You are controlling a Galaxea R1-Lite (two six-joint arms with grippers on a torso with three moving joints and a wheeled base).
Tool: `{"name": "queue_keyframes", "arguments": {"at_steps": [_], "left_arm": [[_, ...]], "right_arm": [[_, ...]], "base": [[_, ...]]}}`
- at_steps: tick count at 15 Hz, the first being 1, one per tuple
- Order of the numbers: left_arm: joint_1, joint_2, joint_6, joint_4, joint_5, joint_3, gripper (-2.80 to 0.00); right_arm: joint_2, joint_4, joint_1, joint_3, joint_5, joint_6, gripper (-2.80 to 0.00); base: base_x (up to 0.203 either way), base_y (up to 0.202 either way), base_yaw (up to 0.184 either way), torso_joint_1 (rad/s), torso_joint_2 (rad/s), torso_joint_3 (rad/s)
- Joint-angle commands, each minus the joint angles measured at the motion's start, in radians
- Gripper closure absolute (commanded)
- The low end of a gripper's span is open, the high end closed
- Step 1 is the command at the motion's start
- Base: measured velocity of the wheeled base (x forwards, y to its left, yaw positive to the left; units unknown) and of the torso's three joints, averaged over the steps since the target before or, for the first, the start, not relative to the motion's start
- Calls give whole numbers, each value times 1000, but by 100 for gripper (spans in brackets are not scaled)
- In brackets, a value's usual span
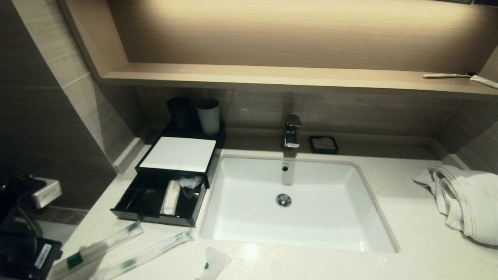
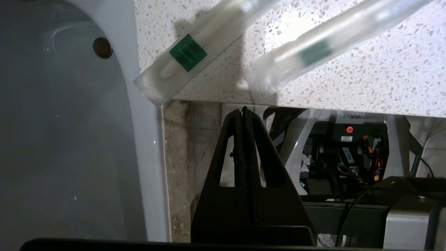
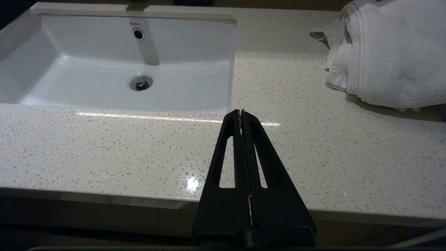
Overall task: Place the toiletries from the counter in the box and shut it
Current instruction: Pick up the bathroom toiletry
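Note:
The black box (image 1: 128, 208) stands left of the sink with its drawer pulled open under a white top (image 1: 179, 153). A white packet (image 1: 171, 197) and a crumpled packet (image 1: 189, 181) lie in the drawer. Two long clear-wrapped toothbrushes (image 1: 97, 249) (image 1: 149, 252) and a small white packet (image 1: 214, 262) lie on the counter in front of it. In the left wrist view my left gripper (image 2: 242, 108) is shut and empty, below the counter's front edge, near both toothbrushes (image 2: 188, 52) (image 2: 313, 48). My right gripper (image 3: 241, 111) is shut and empty over the counter's front edge, right of the sink.
The white sink (image 1: 373, 210) with its faucet (image 1: 291, 136) fills the middle. A white towel (image 1: 463, 198) lies at the right. A soap dish (image 1: 323, 144) and two cups (image 1: 208, 116) stand at the back. My left arm (image 1: 23, 233) shows at the lower left.

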Motion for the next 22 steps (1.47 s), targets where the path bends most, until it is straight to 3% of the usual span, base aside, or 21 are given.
{"name": "queue_keyframes", "arguments": {"at_steps": [1, 4, 9, 10, 12, 14, 19, 22], "left_arm": [[29, -16, 4, 2, 1, 22, 0], [81, -19, 36, -5, 2, 56, 0], [251, -16, 229, -11, -46, 74, 0], [313, -11, 263, -10, -58, 72, 0], [421, 20, 368, -2, -74, 72, 0], [469, 25, 464, 3, -78, 95, 0], [503, 50, 646, -11, -86, 117, 0], [503, 109, 847, -19, -130, 106, 0]], "right_arm": [[0, 0, 0, 0, 0, 0, 0], [0, 0, 0, 0, 0, 0, 0], [0, 0, 0, 0, 0, 0, 0], [0, 0, 0, 0, 0, 0, 0], [0, 0, 0, 0, 0, 0, 0], [0, 0, 0, 0, 0, 0, 0], [0, 0, 0, 0, 0, 0, 0], [0, 0, 0, 0, 0, 0, 0]], "base": [[0, 0, 0, 0, 0, 0], [0, 0, 0, 0, 0, 0], [0, 0, 0, 0, 0, 0], [0, 0, 0, 0, 0, 0], [0, 0, 0, 0, 0, 0], [0, 0, 0, 0, 0, 0], [0, 0, 0, 0, 0, 0], [0, 0, 0, 0, 0, 0]]}}
